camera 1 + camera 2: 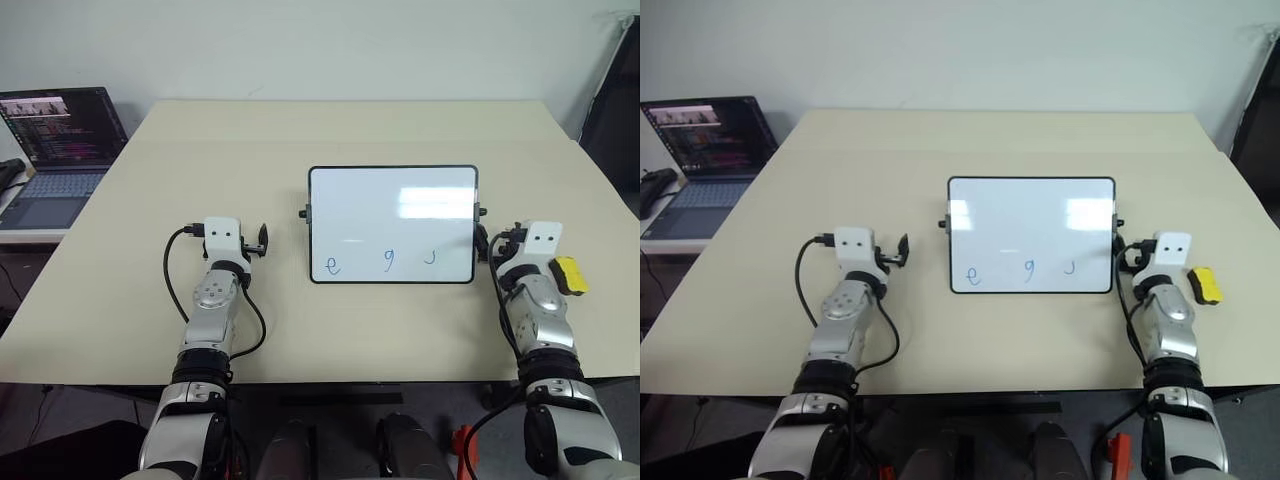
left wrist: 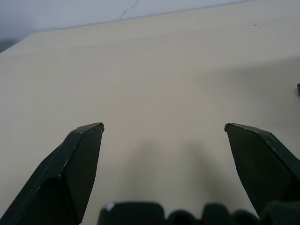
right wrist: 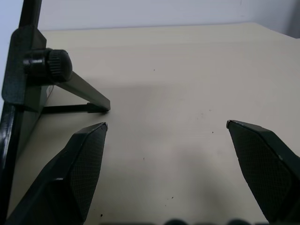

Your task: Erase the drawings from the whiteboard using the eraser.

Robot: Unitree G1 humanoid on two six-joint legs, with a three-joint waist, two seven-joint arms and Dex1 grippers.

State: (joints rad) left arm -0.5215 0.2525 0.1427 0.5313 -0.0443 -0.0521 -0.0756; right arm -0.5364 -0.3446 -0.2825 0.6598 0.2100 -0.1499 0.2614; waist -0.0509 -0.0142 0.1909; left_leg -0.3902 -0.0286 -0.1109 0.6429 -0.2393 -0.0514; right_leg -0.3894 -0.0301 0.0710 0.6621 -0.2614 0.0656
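Observation:
The whiteboard (image 1: pixel 392 205) stands tilted on the beige table (image 1: pixel 200 140), just right of centre. Along its lower part are the drawings: three small blue marks, an "e" (image 1: pixel 333 265), a "g" (image 1: pixel 389 259) and a "j" (image 1: pixel 430 257). The yellow eraser (image 1: pixel 571 275) lies flat on the table, right of the board and just beside my right wrist. My right gripper (image 3: pixel 166 124) hovers open and empty next to the board's right edge, with the board's black side knob (image 3: pixel 54 65) close by. My left gripper (image 2: pixel 164 126) is open over bare table, left of the board.
An open laptop (image 1: pixel 60 140) sits on a lower side table at the far left. Behind the whiteboard the tabletop runs back to a pale wall. A dark object (image 1: pixel 615 100) stands past the table's right edge.

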